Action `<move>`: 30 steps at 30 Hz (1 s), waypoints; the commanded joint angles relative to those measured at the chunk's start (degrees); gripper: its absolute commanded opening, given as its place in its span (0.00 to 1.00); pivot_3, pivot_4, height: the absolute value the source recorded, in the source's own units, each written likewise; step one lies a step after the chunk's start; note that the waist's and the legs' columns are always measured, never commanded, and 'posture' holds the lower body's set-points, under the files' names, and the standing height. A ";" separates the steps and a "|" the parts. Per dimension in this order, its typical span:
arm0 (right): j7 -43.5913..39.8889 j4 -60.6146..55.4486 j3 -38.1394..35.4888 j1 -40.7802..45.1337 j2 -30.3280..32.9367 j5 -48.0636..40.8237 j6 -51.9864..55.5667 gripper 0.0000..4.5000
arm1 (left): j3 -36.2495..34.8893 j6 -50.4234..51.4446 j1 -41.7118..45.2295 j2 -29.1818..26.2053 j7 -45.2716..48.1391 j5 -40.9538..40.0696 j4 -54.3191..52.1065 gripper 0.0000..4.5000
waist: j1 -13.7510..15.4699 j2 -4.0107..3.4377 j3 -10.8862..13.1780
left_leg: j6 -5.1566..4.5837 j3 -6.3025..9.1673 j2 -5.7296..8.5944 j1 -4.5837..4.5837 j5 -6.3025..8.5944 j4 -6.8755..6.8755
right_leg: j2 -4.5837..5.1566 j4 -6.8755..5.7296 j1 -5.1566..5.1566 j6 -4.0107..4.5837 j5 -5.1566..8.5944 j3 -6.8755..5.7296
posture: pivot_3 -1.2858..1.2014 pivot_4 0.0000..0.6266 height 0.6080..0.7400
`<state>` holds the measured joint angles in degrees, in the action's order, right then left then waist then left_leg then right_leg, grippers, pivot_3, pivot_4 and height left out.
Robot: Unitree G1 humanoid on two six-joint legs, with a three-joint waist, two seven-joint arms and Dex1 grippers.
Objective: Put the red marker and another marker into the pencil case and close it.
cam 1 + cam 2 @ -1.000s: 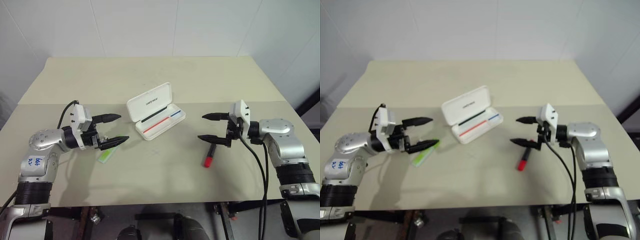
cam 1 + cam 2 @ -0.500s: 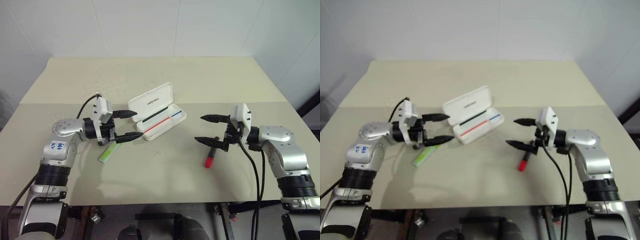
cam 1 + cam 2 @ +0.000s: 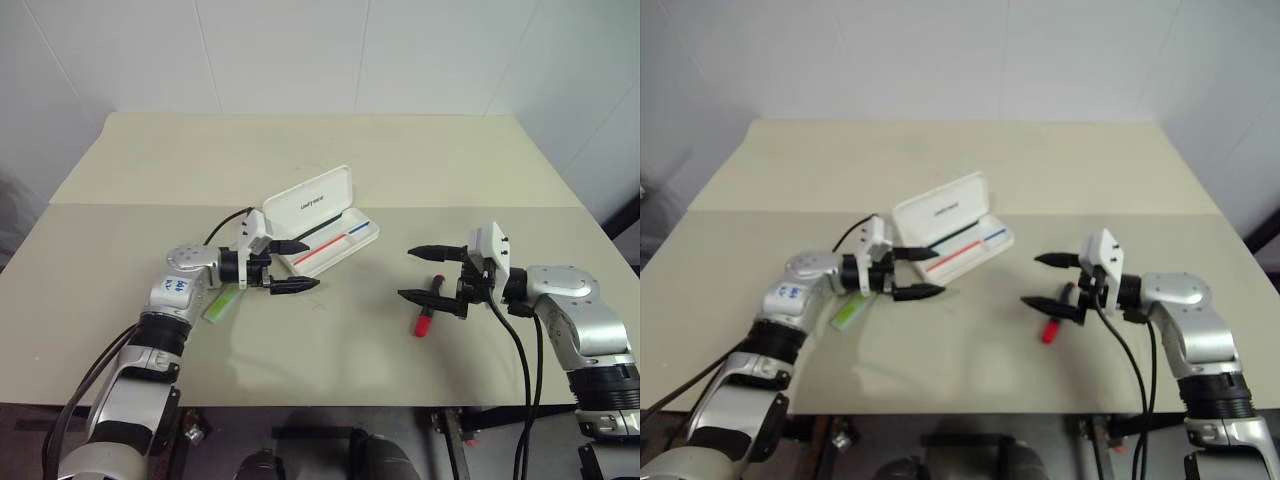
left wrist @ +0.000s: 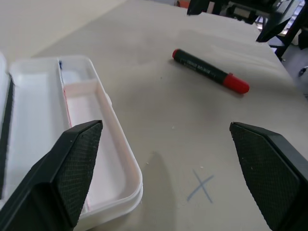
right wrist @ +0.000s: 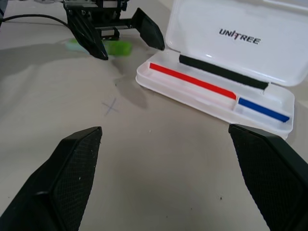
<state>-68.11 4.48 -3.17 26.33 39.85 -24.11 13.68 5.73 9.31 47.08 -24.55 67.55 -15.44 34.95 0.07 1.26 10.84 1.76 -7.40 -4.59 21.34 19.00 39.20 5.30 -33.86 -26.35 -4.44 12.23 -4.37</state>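
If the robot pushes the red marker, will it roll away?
Probably, a little. The red marker looks round and smooth and lies flat on the bare table, so a sideways nudge could roll it. It looks stiff, so it should not bend when picked up.

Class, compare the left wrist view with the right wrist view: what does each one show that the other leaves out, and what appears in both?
Left wrist view alone: the red marker, lying on the table.

Right wrist view alone: the green marker behind the left gripper, and the case's raised lid with dark lettering.

Both: the open pencil case with nothing in it, and a small pen-drawn cross on the table. Each also shows its own open fingers.
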 commanded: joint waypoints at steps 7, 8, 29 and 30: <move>2.27 -3.02 -1.78 -0.90 -0.66 -1.08 -1.33 0.99 | 1.40 -5.18 6.32 2.98 2.23 4.69 10.68 1.00 | -0.10 0.00 0.00 | 0.00 0.00 0.00 0.00 0.00 0.00 | 0.00 0.00 0.00 0.00 0.00 0.00 | 0.52 0.24 1.00; 2.33 -2.99 -1.82 -1.01 -0.62 -1.11 -1.38 0.99 | 1.99 -4.86 6.95 3.28 2.73 5.32 11.62 1.00 | -0.10 0.00 0.00 | 0.00 0.00 0.00 -0.01 0.00 0.00 | 0.00 -0.01 0.00 0.00 0.00 0.00 | 0.52 0.24 1.00; 1.98 1.24 -1.00 1.87 -1.41 -0.18 -3.62 1.00 | 13.04 -10.59 16.92 3.48 -8.64 25.80 27.99 0.49 | -1.34 0.07 -0.04 | -0.22 0.19 0.00 -0.74 -0.19 0.00 | 0.01 0.09 0.71 0.23 -0.13 -0.01 | 0.52 0.24 1.00; 1.84 1.63 -0.96 2.11 -1.35 -0.13 -3.78 1.00 | 12.92 -11.06 17.08 3.60 -8.91 26.00 28.20 0.42 | -1.57 0.09 -0.05 | -0.22 0.21 0.00 -0.82 -0.19 0.00 | 0.02 0.09 0.80 0.23 -0.13 -0.01 | 0.52 0.24 1.00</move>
<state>-65.89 6.22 -3.06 27.20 38.48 -23.94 11.14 17.11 -1.59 64.74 -20.34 59.48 7.60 61.15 -1.50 1.35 10.78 1.54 -7.19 -4.58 20.47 18.80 39.20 5.34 -33.77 -25.50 -4.20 12.10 -4.39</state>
